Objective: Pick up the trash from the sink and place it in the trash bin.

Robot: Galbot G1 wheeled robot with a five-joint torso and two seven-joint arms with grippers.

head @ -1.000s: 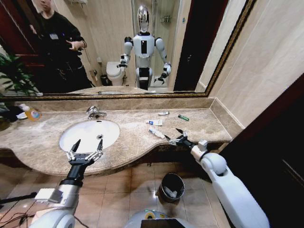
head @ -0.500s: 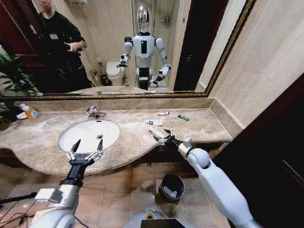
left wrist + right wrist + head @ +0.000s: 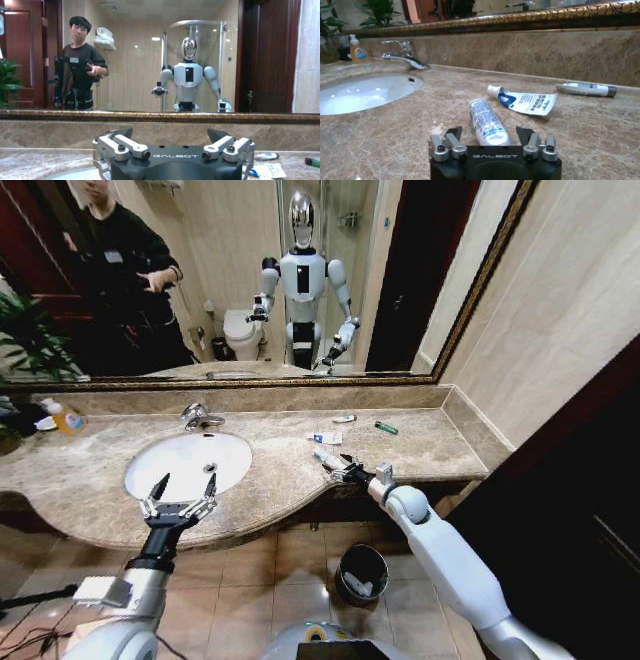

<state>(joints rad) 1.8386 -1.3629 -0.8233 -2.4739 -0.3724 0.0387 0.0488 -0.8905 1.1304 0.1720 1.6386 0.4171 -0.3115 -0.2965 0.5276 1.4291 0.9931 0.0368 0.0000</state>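
Several pieces of trash lie on the marble counter to the right of the white sink [image 3: 190, 462]. They are a white tube with blue print [image 3: 328, 459] [image 3: 486, 122], a flattened sachet [image 3: 326, 438] [image 3: 526, 102], a small white tube [image 3: 344, 418] [image 3: 585, 89] and a green tube [image 3: 386, 427]. My right gripper [image 3: 341, 471] [image 3: 488, 132] is open, low over the counter, with the near end of the printed tube between its fingers. My left gripper [image 3: 180, 495] [image 3: 170, 135] hovers open over the sink's front rim. The black trash bin [image 3: 362, 573] stands on the floor below the counter.
A chrome faucet [image 3: 200, 417] [image 3: 405, 56] rises behind the basin. A bottle of orange liquid [image 3: 68, 418] [image 3: 357, 48] stands at the far left by a plant. The mirror's gilt frame [image 3: 250, 382] runs along the back, and a wall closes the counter's right end.
My right gripper has moved left from the counter's front edge to the printed tube, which now lies between its open fingers. The left arm has stayed put.
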